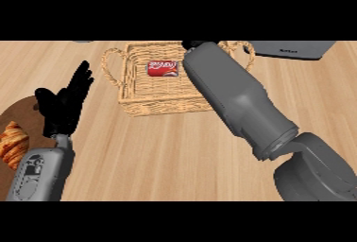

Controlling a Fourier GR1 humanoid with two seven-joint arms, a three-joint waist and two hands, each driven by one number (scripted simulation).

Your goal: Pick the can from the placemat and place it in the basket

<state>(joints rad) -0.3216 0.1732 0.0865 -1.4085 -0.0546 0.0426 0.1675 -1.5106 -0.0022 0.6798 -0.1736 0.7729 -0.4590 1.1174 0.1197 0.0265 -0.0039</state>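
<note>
- Wooden counter (pixel 167 156) is seen all around, pale and smooth.
- Nearest, at the left, the left hand (pixel 64 101) is held up with straight fingers, at rest.
- Beside it, a croissant (pixel 14 142) is seen on a dark placemat (pixel 21 106).
- At the right, the grey right arm (pixel 237 99) is stretched out over the basket (pixel 136 101).
- Only a small bit of the right hand (pixel 193 44) is seen, so it cannot be told how its fingers are set.
- Further away, the can (pixel 162 68) is seen lying inside the basket, apart from the hand.
- The placing step seems done; next, the arm would likely be pulled back without bumping the basket.
- Farthest, a grey box (pixel 289 48) is seen at the top edge.
</note>
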